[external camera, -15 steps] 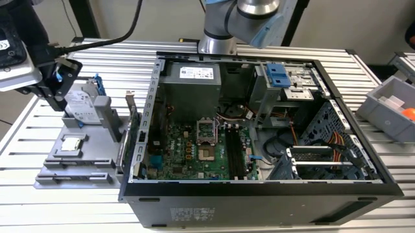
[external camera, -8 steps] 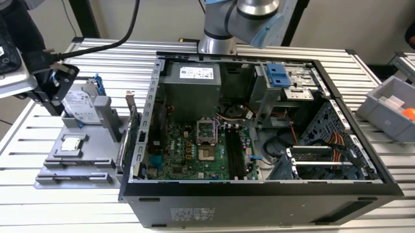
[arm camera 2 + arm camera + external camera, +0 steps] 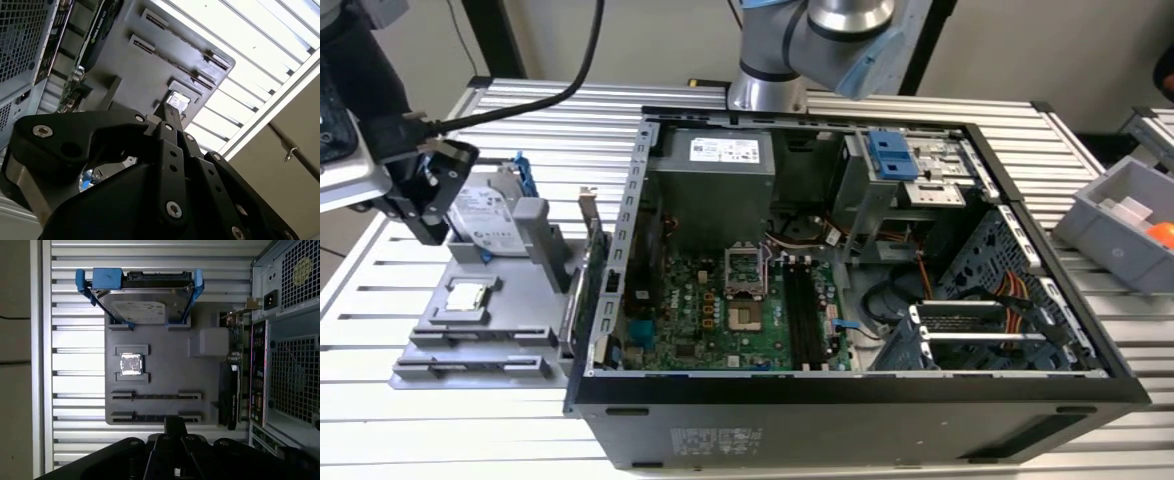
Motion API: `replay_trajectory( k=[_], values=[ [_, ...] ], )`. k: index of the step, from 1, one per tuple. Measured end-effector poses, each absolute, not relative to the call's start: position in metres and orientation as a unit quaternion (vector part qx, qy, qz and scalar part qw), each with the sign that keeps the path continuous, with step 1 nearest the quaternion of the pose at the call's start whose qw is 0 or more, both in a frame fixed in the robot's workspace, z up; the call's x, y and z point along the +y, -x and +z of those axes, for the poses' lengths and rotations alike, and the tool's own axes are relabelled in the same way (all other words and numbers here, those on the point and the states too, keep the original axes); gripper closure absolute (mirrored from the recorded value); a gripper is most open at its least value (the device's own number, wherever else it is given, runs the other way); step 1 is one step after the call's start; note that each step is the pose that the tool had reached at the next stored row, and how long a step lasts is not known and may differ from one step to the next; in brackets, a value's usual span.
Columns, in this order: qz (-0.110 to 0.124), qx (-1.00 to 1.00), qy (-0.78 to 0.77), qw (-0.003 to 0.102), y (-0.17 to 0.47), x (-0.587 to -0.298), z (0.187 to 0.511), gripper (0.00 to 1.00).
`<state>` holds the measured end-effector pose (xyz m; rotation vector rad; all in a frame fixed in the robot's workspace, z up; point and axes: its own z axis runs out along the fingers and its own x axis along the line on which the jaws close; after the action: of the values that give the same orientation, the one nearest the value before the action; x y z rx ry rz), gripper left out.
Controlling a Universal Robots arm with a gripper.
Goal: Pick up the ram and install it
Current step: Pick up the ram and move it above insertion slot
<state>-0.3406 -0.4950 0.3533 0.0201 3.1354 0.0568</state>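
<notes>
My black gripper (image 3: 430,225) hangs above the grey parts fixture (image 3: 520,320) on the exterior view's left, beside the open computer case (image 3: 854,395). In both wrist views the fingertips (image 3: 175,424) (image 3: 171,111) sit pressed together with nothing between them, over the fixture. The ram is hidden from me. The fixture's two long slots (image 3: 155,396) each hold just a thin dark line, and I cannot tell what it is. The motherboard's long dark memory slots (image 3: 803,310) lie inside the case.
The fixture (image 3: 165,370) carries a silver hard drive in blue brackets (image 3: 142,310) and a small square CPU (image 3: 131,364). A black graphics card (image 3: 229,400) stands on edge between the fixture and the case wall. A grey bin (image 3: 1127,225) sits at the exterior view's right.
</notes>
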Motion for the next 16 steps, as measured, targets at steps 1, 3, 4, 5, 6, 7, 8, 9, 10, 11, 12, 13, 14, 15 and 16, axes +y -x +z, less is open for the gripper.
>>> replay_trajectory(
  k=[1, 3, 4, 5, 6, 7, 8, 9, 10, 11, 12, 13, 14, 15, 16],
  values=[
    [0.018, 1.000, -0.006, 0.003, 0.3408, -0.4952, 0.3529, 1.00],
    [0.018, 1.000, -0.006, 0.003, 0.3408, -0.4952, 0.3530, 1.00],
    [0.018, 1.000, -0.006, 0.003, 0.3407, -0.4952, 0.3530, 1.00],
    [0.018, 1.000, -0.006, 0.003, 0.3408, -0.4952, 0.3530, 1.00],
    [0.018, 1.000, -0.006, 0.003, 0.3407, -0.4952, 0.3530, 1.00],
    [0.018, 1.000, -0.006, 0.003, 0.3408, -0.4952, 0.3530, 1.00],
    [0.018, 1.000, -0.006, 0.003, 0.3408, -0.4952, 0.3528, 1.00],
    [0.018, 1.000, -0.006, 0.003, 0.3408, -0.4952, 0.3527, 1.00],
    [0.018, 1.000, -0.006, 0.003, 0.3408, -0.4952, 0.3527, 1.00],
    [0.018, 1.000, -0.006, 0.003, 0.3407, -0.4952, 0.3527, 1.00],
    [0.018, 1.000, -0.006, 0.003, 0.3408, -0.4952, 0.3527, 1.00],
    [0.018, 1.000, -0.006, 0.003, 0.3408, -0.4952, 0.3527, 1.00],
    [0.018, 1.000, -0.006, 0.003, 0.3407, -0.4952, 0.3527, 1.00],
    [0.018, 1.000, -0.006, 0.003, 0.3407, -0.4952, 0.3527, 1.00],
    [0.018, 1.000, -0.006, 0.003, 0.3408, -0.4952, 0.3527, 1.00]
  ],
)
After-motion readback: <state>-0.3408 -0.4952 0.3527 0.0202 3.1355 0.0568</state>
